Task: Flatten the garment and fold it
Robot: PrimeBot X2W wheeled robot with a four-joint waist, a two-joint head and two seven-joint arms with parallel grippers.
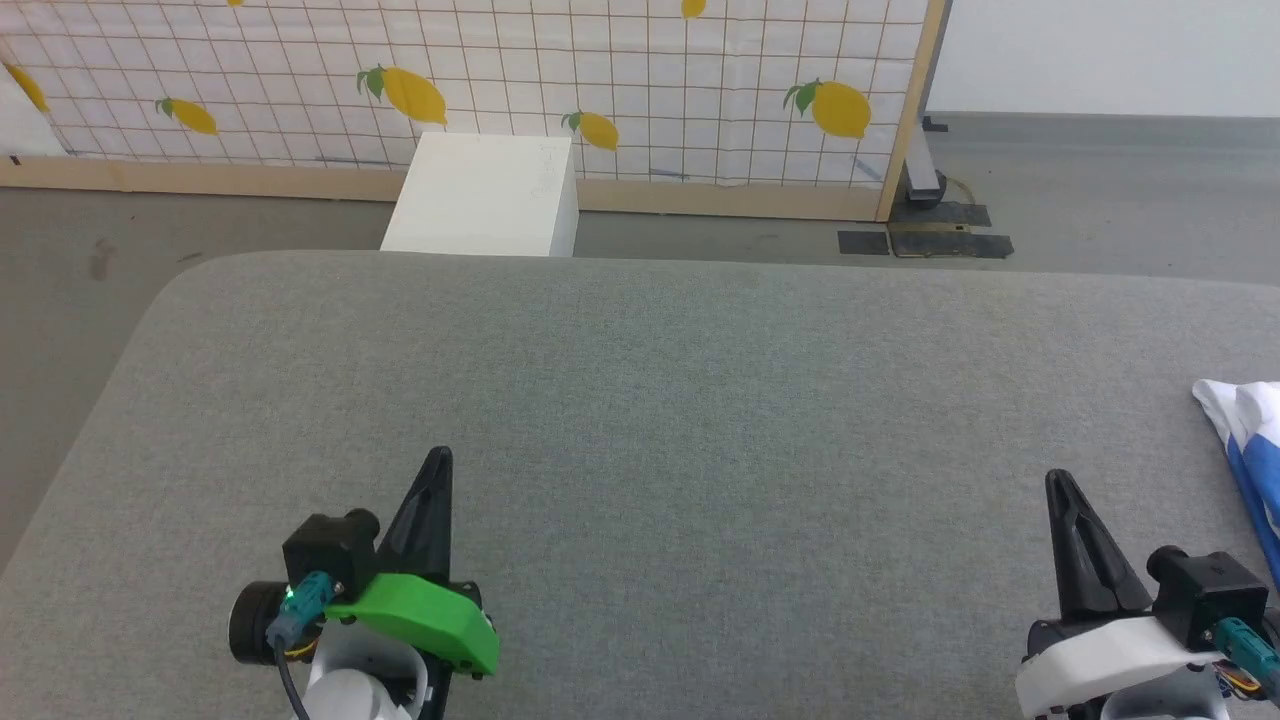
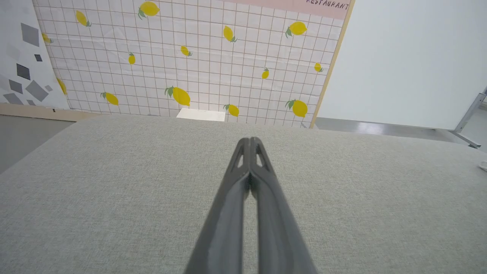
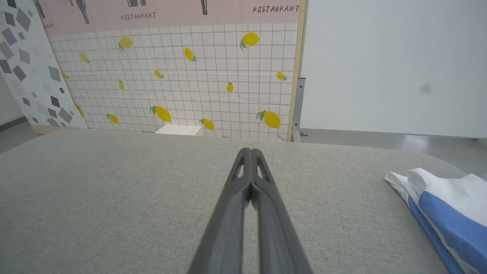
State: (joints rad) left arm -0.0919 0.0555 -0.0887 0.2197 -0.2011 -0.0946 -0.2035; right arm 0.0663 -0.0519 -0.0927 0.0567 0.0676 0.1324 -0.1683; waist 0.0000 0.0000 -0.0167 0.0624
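Currently: Both Hands Closed, Garment at the Right Edge of the Surface

1. Surface and room. The surface [image 1: 640, 400] is covered in grey woven fabric and has rounded far corners. Beyond it lies a grey floor [image 1: 80, 260]. A gridded panel [image 1: 600, 80] printed with yellow lemons stands upright on the floor in a pale wooden frame. A plain white wall [image 1: 1100, 50] is to the right of the panel.

2. Item count. One garment [image 1: 1250, 440], one white box [image 1: 485, 195], two hands.
- The garment lies bunched on the surface at the right edge of the head view, to the right of the right hand and apart from it. Blue and white areas are visible.
- The box stands on the floor between the surface and the panel.

3. Hand pose.
- The left hand [image 1: 437, 460], with a green housing, sits at lower left. Its fingers are pressed together and hold nothing.
- The right hand [image 1: 1056, 480], with a white housing, sits at lower right. Its fingers are also pressed together and hold nothing.
- Both hands point across the surface toward the panel. Neither touches the surface.
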